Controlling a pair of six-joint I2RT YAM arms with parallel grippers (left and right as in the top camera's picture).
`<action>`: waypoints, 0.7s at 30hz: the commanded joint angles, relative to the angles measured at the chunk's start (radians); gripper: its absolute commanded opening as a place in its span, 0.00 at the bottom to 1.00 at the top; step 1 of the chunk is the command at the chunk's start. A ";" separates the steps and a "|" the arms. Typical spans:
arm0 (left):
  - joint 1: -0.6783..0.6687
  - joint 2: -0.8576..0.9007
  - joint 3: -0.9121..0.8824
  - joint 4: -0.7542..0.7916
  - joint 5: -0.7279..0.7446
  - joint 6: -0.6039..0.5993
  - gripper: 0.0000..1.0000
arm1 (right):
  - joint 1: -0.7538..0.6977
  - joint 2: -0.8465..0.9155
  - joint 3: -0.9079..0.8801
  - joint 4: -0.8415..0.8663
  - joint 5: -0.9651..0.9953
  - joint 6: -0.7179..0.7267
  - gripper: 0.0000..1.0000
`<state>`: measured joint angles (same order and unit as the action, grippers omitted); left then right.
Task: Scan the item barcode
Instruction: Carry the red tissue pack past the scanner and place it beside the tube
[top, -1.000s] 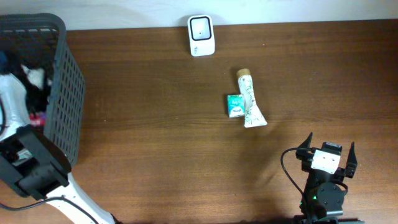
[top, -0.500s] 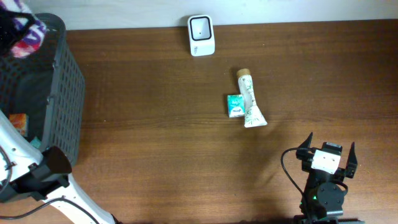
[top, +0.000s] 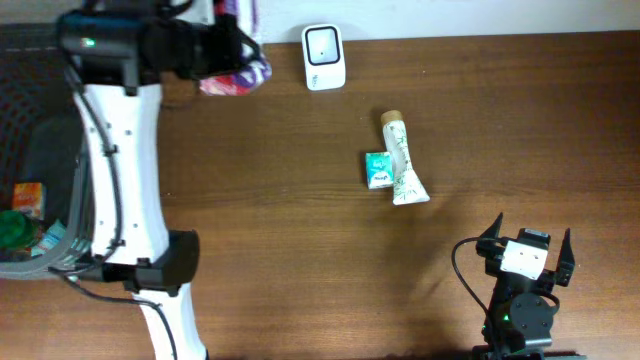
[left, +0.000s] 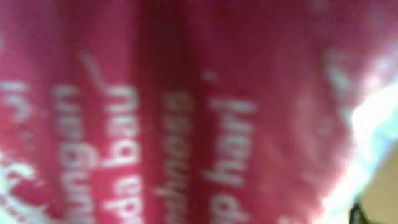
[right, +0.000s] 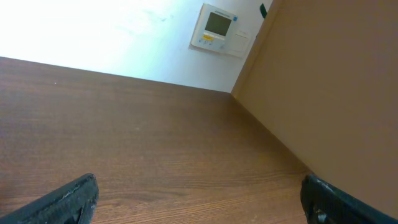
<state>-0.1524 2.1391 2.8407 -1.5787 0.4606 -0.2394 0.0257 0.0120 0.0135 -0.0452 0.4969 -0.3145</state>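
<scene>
Table (top: 300, 260): brown wood grain. Wall (right: 93, 31): white. Scanner (top: 323, 57): white, dark-framed pale window. Pouch (top: 235, 75): red-pink, white patches; close up in left wrist view, magenta-red, blurred white lettering. Tube (top: 403, 165): white, green leaf print, tan cap. Box (top: 378, 169): teal, white mark. Basket (top: 30, 60): dark grey mesh. Inside: orange item (top: 28, 198), green item (top: 12, 228). Left arm (top: 120, 150): white, black joints. Right gripper (top: 528, 240): black, white plate. Wall panel (right: 217, 28): white, greenish screen. Board (right: 323, 81): tan.
</scene>
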 joint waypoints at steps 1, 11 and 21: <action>-0.122 -0.007 -0.007 -0.012 -0.240 0.008 0.00 | -0.006 -0.006 -0.008 -0.003 0.009 0.000 0.99; -0.286 -0.006 -0.477 0.063 -0.342 -0.217 0.00 | -0.006 -0.006 -0.008 -0.003 0.009 0.001 0.98; -0.372 -0.006 -0.891 0.427 -0.357 -0.273 0.04 | -0.006 -0.006 -0.008 -0.003 0.009 0.001 0.99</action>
<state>-0.5072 2.1483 2.0083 -1.1973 0.1215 -0.4740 0.0257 0.0120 0.0135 -0.0452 0.4973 -0.3141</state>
